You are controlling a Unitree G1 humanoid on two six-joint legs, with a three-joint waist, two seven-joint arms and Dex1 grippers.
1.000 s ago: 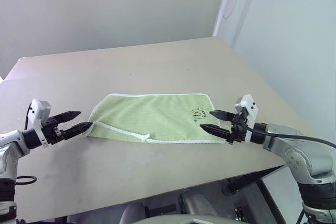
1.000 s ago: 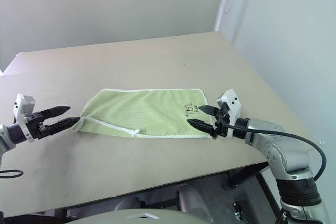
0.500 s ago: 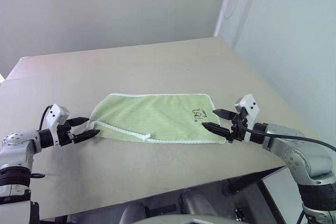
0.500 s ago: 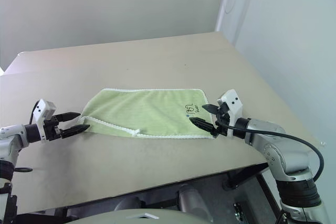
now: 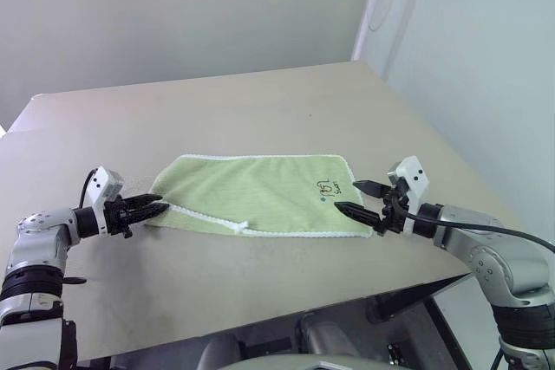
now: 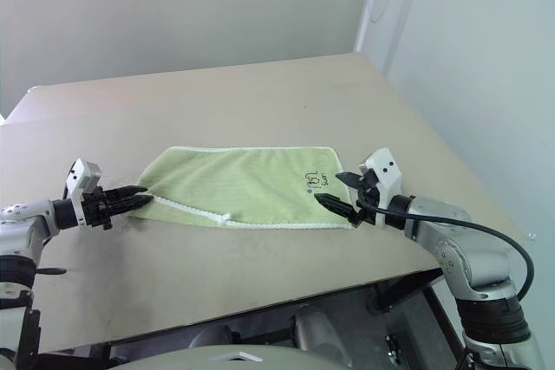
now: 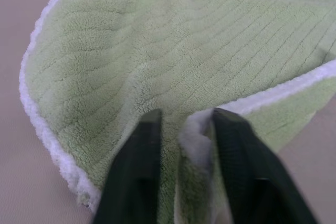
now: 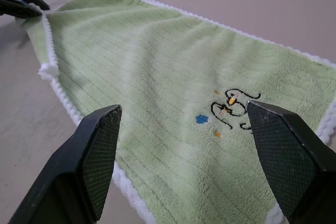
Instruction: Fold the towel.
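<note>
— Claws first: why is the left claw (image 5: 146,209) pinched so narrow?
— It has nipped the white-edged corner of the green towel (image 5: 256,194), likely to lift that end over.
— And the right claw (image 5: 362,198)?
— Spread wide just over the end with the embroidered mark (image 8: 231,108), gripping nothing.
— Where's the towel?
— Flat on the tan surface (image 5: 260,110), between both.

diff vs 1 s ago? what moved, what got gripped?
The left gripper dropped lower, moved in onto the towel's left end and closed its fingers around the white-edged fold there; a second ago they stood open just off that edge. The right gripper stayed open at the towel's right end, by the embroidered mark. The towel stayed flat on the table.
</note>
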